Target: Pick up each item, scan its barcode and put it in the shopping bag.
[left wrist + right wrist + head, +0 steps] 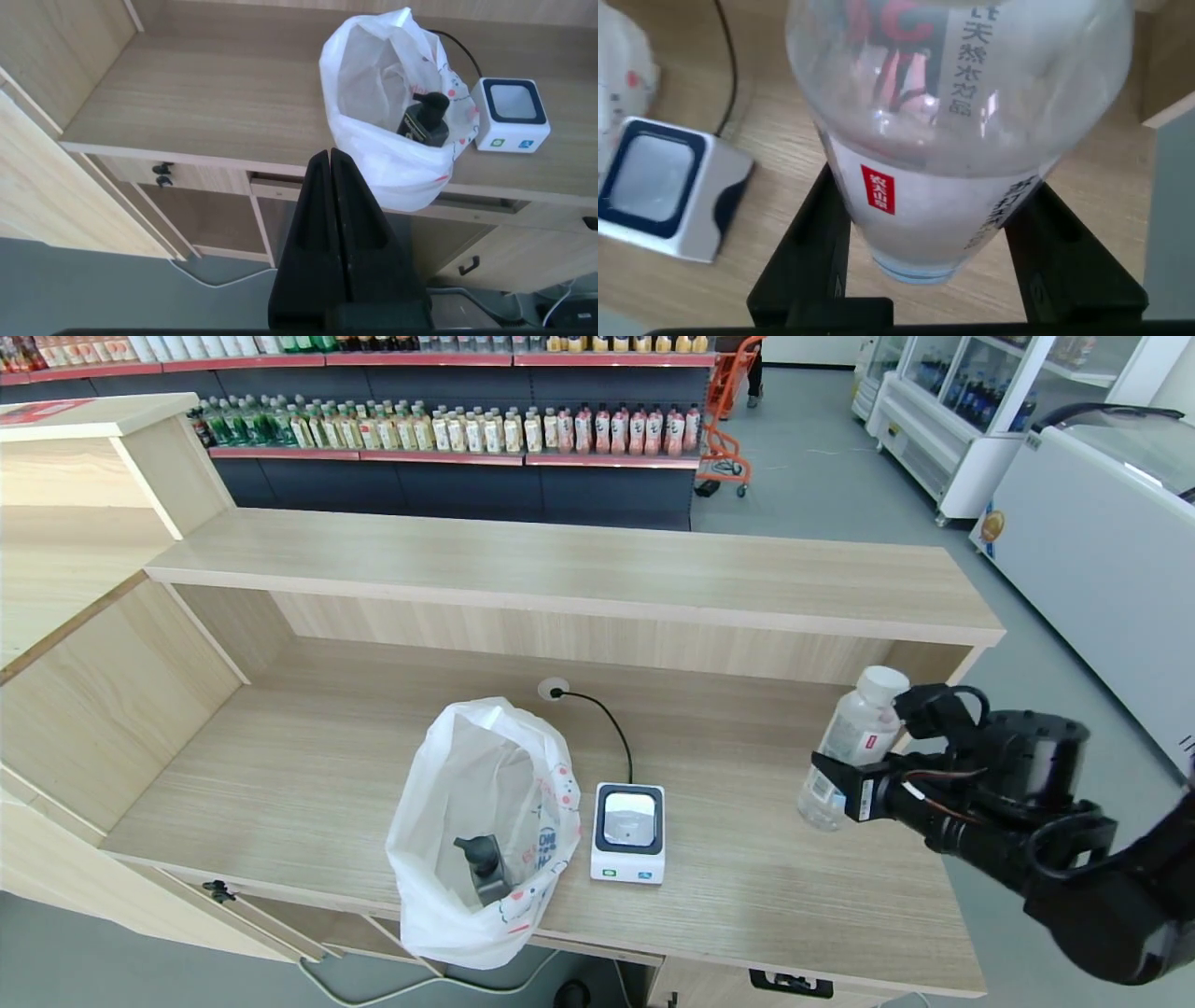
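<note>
Bottle gripped near its base by right gripper jaws, well right of the scanner. Long axis near upright, cap tipped away from it. Bag sits just left of scanner. Left gripper jaws clenched, empty, farther off.

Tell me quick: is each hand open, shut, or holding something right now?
Left hand: shut, holding nothing.
Right hand: shut on the clear bottle.

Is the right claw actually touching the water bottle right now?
Touching. The right wrist view shows the right claw closed against both sides of the water bottle.
</note>
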You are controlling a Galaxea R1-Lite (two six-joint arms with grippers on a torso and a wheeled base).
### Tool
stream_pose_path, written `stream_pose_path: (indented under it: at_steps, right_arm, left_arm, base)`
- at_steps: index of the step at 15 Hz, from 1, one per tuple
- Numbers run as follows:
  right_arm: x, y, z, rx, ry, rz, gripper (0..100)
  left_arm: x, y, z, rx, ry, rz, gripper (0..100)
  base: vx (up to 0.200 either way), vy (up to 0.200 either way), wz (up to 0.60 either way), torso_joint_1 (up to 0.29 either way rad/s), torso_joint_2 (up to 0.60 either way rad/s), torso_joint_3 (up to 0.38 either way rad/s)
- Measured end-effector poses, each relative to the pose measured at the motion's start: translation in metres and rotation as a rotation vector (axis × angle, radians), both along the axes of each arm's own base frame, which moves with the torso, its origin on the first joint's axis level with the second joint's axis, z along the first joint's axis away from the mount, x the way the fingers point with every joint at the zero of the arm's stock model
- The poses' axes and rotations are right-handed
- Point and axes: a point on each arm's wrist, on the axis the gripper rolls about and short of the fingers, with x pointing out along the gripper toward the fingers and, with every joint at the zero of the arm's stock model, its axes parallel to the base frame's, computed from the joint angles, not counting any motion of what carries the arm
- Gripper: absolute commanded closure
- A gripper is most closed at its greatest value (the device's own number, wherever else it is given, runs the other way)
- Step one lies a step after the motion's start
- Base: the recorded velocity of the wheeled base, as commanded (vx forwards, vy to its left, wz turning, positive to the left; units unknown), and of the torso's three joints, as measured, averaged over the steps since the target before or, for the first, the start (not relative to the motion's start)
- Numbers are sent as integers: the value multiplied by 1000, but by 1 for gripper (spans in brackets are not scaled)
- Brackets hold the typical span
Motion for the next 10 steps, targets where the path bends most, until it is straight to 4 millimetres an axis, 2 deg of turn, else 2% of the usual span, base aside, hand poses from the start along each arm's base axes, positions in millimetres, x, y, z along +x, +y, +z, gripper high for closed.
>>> stream_pose_path:
  at_steps: [3, 4, 6, 8, 10]
  right_arm:
    - [-43, 0, 62, 159, 167, 248, 100]
    - [-56, 1, 89, 232, 194, 332, 100]
    - [-93, 8, 150, 388, 171, 559, 100]
    - [-122, 11, 178, 418, 116, 686, 100]
    - [-140, 10, 192, 433, 87, 775, 100]
  left_arm:
    - [0, 0, 0, 0, 0, 0, 100]
    - [0, 0, 0, 0, 0, 0, 100]
    - [0, 0, 0, 0, 0, 0, 100]
    - [0, 0, 0, 0, 0, 0, 100]
    - [0, 0, 0, 0, 0, 0, 100]
  base:
    - [0, 0, 0, 0, 0, 0]
    - [0, 0, 0, 0, 0, 0]
    - [0, 0, 0, 0, 0, 0]
    - [0, 0, 0, 0, 0, 0]
    - [0, 0, 0, 0, 0, 0]
